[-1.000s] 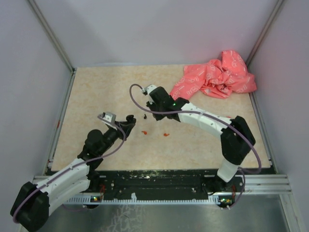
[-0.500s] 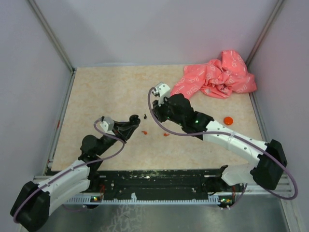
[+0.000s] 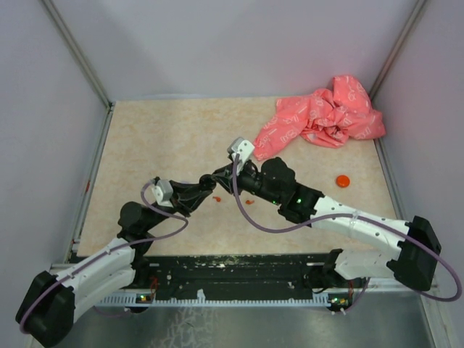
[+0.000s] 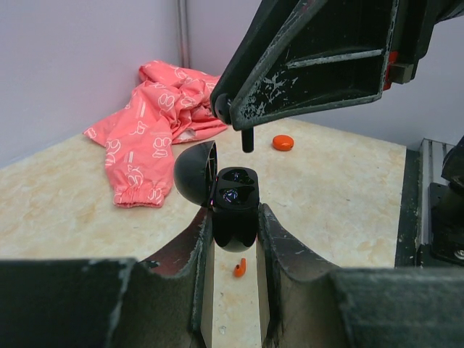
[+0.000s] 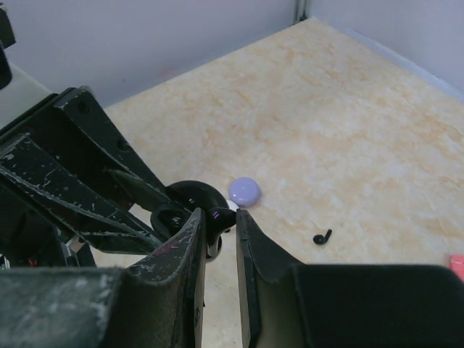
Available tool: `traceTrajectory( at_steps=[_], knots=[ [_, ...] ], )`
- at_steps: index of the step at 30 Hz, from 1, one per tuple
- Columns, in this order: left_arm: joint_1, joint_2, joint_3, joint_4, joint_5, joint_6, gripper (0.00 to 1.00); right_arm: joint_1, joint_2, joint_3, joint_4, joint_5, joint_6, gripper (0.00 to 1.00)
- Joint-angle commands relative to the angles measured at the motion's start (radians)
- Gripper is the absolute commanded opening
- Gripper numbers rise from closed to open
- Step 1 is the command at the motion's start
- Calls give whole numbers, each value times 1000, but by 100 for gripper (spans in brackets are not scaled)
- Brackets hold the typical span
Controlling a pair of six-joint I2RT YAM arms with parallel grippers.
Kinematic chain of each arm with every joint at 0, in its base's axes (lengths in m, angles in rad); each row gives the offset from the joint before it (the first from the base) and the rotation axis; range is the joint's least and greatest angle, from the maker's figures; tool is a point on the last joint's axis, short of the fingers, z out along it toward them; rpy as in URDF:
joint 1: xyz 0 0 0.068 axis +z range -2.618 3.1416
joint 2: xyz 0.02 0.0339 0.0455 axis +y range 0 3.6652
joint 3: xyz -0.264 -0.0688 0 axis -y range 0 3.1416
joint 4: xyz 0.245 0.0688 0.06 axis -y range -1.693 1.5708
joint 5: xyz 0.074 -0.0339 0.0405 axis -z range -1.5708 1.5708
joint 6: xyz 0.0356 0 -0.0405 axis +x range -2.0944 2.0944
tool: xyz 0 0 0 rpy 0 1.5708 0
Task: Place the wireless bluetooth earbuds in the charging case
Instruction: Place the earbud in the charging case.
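Right hand [image 4: 230,109] blocks the space directly above the charging case [image 4: 235,217].

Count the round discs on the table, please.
2: an orange disc near the pink cloth; a pale purple disc near the black case. More may be hidden.

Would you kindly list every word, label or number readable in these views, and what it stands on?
None can be read.
pink cloth: white printed marks, possibly letters, too blurred to read.
charging case: no marking visible.
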Motion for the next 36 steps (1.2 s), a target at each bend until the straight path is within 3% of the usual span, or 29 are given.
traceTrajectory(
  at_steps=[1,36],
  knots=[
    [6,-4,28,55,62,51,0,42,-44,-22,156,-11,-29,17],
    [5,-28,19,119,54,28,0,88,-7,-89,258,-29,-2,17]
  ],
)
